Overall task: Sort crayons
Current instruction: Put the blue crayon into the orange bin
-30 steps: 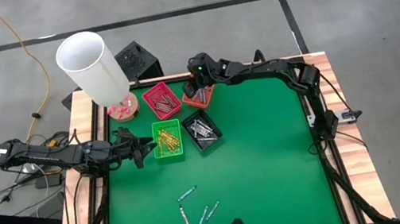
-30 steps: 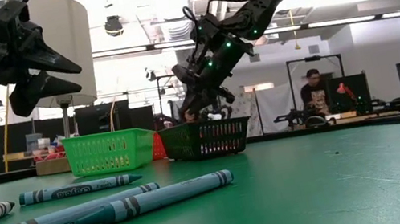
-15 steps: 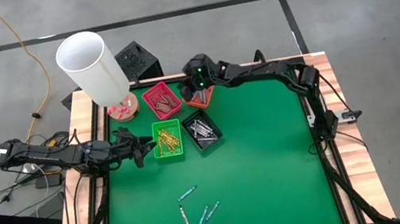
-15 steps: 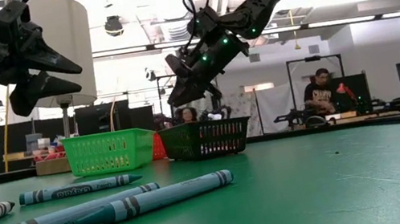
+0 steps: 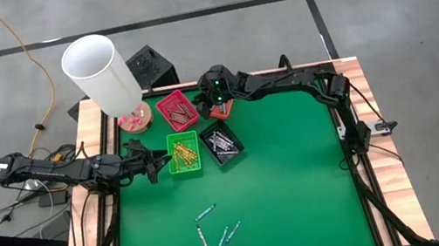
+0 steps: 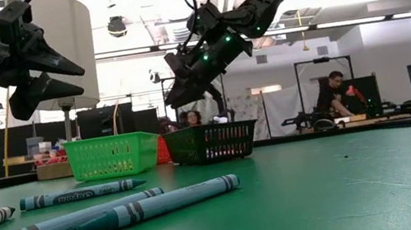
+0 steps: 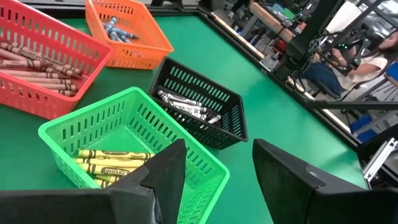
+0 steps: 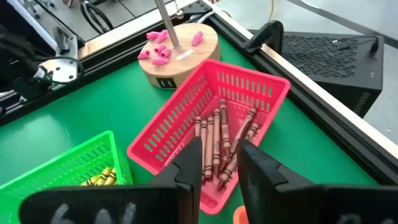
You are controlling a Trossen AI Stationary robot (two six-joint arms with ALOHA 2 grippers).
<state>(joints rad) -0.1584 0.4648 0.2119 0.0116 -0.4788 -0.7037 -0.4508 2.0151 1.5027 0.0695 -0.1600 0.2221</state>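
Above the back trays, upper middle of the high view, your right end effector (image 5: 209,100) hangs with its fingers spread a little and nothing pinched between them; its wrist view looks past the empty gap down into the red tray (image 8: 211,140) of brown crayons (image 8: 217,146). By that, you're free to go for another pick. Your left end effector (image 5: 155,161) waits at the left, just beside the green tray (image 5: 184,154), fingers spread and empty, clear of the right arm's path.

Each tray takes one colour, which is why they sit clustered: yellow crayons (image 7: 112,160) in green, grey-white ones (image 7: 186,107) in the black tray (image 7: 202,109), blue in the orange tray (image 7: 134,31). A few loose blue crayons (image 5: 219,229) and a pale one lie unsorted on the counter (image 5: 298,172) in the lower middle, well apart from the trays.
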